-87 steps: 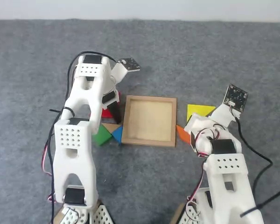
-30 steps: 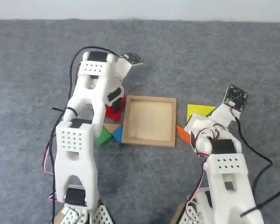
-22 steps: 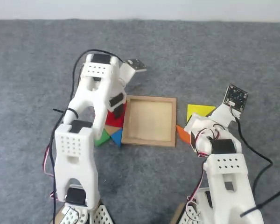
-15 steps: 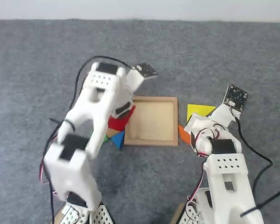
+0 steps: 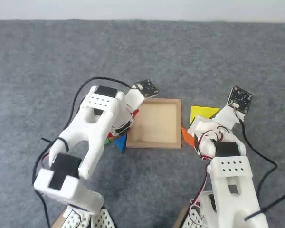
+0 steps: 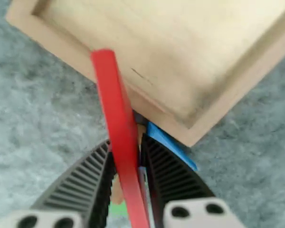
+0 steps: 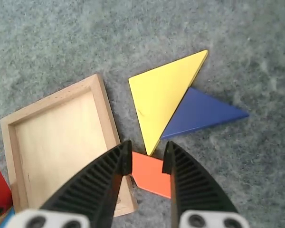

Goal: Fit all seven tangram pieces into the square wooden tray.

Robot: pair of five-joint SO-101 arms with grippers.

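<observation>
Red piece (image 6: 109, 90) in left hand (image 6: 126, 143) over tray (image 6: 61, 52) rim.

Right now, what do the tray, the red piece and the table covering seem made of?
Tray: pale unpainted wood, faint grain visible. Red piece: probably painted wood, smooth even colour, though plastic is possible. Table covering: grey felt or carpet, fuzzy and matte.

Matt pale-wood tray (image 5: 154, 144) — on fuzzy grey cloth (image 5: 204, 57).

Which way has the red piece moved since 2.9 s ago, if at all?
Yes: in the left gripper, the red piece moved right, from beside the wooden tray to over its left rim.
</observation>
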